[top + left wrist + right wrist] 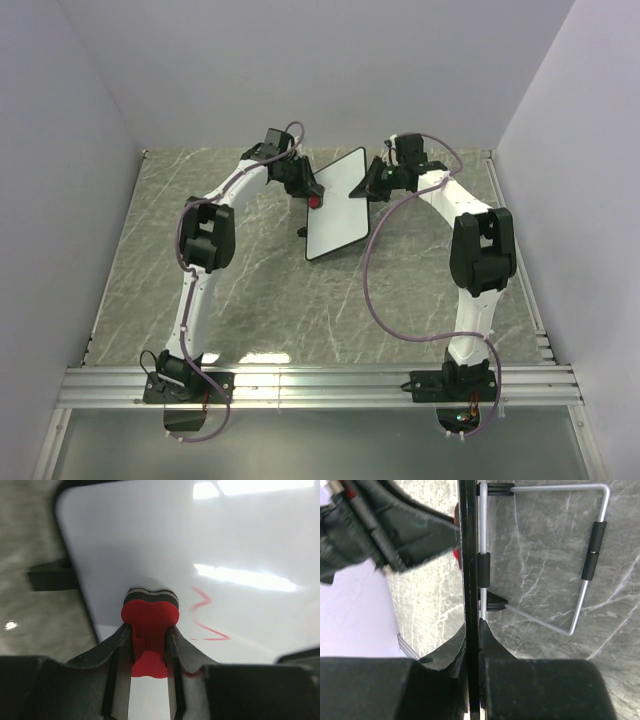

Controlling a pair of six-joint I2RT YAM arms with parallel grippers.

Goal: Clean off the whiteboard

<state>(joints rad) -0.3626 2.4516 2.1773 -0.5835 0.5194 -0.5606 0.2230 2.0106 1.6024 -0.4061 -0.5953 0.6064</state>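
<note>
Whiteboard (337, 205) scribble (207, 615) seen left-wrist only; left end effector (149, 631) pinches eraser (150, 611), right end effector (472, 626) seemingly frame (468, 555).

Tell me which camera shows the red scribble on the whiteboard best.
The left wrist view: the red scribble sits close and clear on the whiteboard, just right of the eraser. In the top external view the board's face looks blank, the marks too small to see. The right wrist view catches the board edge-on, face hidden.

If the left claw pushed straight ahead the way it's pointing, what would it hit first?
The whiteboard: the left gripper holds a red eraser whose tip seems to touch it.
</note>
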